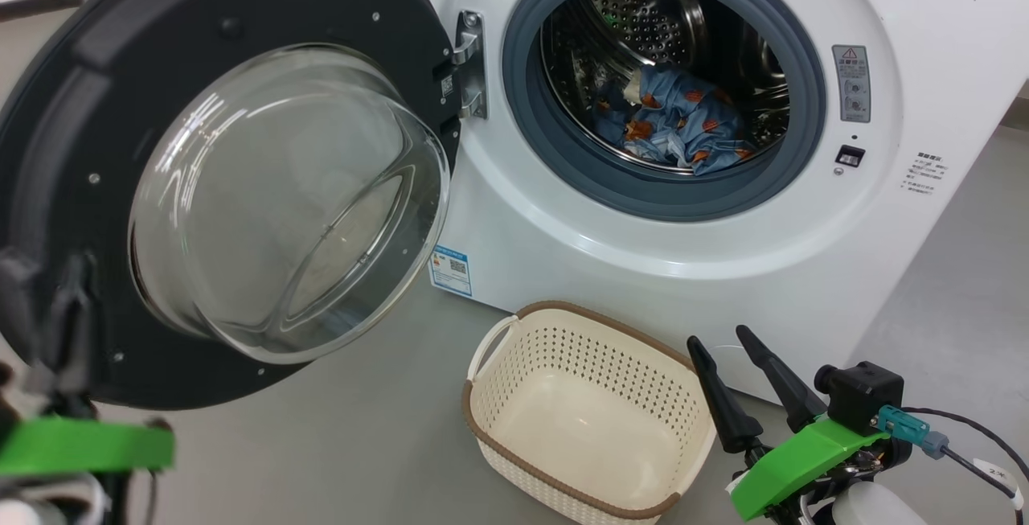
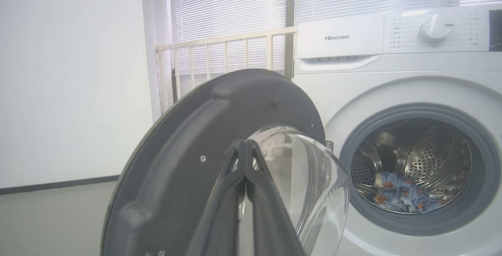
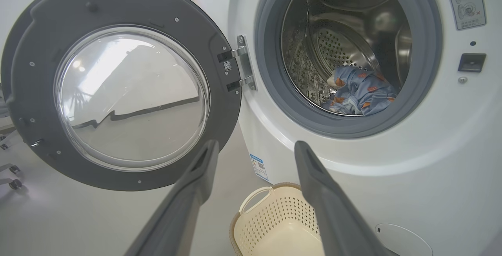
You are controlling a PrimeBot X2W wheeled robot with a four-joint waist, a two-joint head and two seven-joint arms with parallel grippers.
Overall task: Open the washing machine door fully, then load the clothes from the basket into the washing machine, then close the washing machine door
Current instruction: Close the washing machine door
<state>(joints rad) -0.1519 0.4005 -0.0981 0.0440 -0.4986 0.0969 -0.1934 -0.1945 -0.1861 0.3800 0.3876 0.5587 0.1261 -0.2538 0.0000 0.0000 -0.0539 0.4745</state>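
The washing machine [image 1: 643,244] stands with its black door [image 1: 80,107] swung wide to the left, glass bowl facing me. The light-blue bear-print clothes [image 1: 683,119] lie inside the steel drum. On the floor below the opening sits the cream basket [image 1: 595,420], with nothing in it. My left gripper [image 1: 48,284] is a blur at the door's lower left edge. In the left wrist view that gripper [image 2: 245,144] is shut, fingers together and holding nothing, in front of the door [image 2: 176,169]. My right gripper [image 1: 717,335] is open just right of the basket.
A white railing [image 2: 223,52] and window blinds stand behind the machine, with a white wall to the left. Grey floor spreads around the basket [image 3: 274,224]. Caster wheels [image 3: 11,181] show beyond the door [image 3: 35,52]. A cable [image 1: 965,445] trails from the right wrist.
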